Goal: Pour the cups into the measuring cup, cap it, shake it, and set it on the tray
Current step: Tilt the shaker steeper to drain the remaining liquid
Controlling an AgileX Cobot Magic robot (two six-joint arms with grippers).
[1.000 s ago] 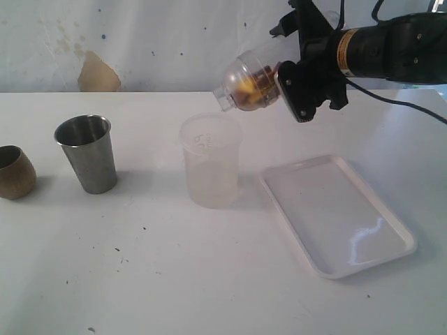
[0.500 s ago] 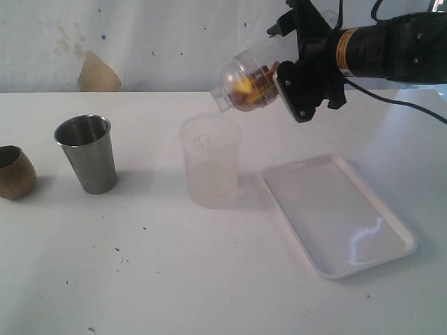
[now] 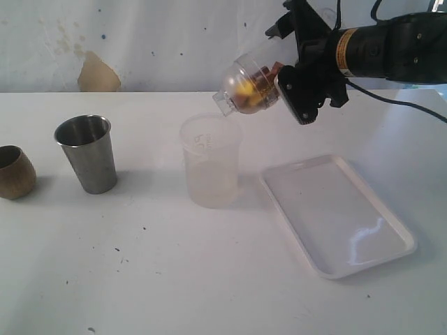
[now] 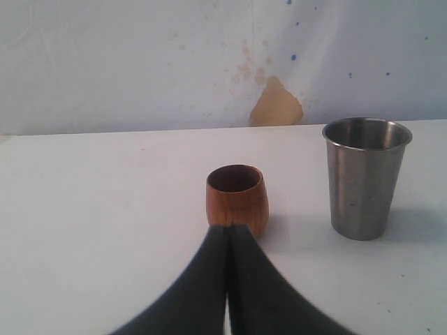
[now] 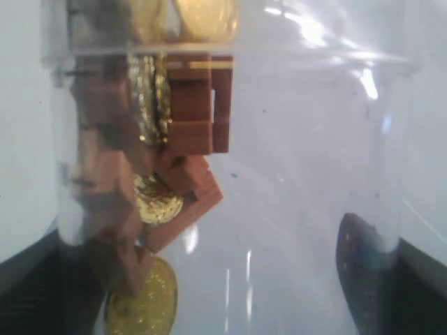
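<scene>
My right gripper (image 3: 283, 70) is shut on the clear measuring cup (image 3: 248, 85), holding it on its side in the air at the back. A clear domed lid (image 3: 225, 98) caps its left end, and brown blocks and gold coins lie inside. In the right wrist view the measuring cup (image 5: 279, 174) fills the picture between the right gripper's (image 5: 223, 293) dark fingers. The white tray (image 3: 335, 213) lies on the table below and to the right. At the left stand the steel tumbler (image 3: 87, 153) and the wooden cup (image 3: 14, 172). My left gripper (image 4: 228, 227) is shut on nothing, well back from the wooden cup (image 4: 237, 195), with the tumbler (image 4: 365, 178) beside it.
A frosted, marked cup (image 3: 209, 162) stands upright mid-table, directly under the lid end of the held cup and just left of the tray. A brown patch (image 3: 98, 73) marks the wall behind the table.
The right gripper still holds the capped cup in almost the same place. Nothing on the table has moved.
</scene>
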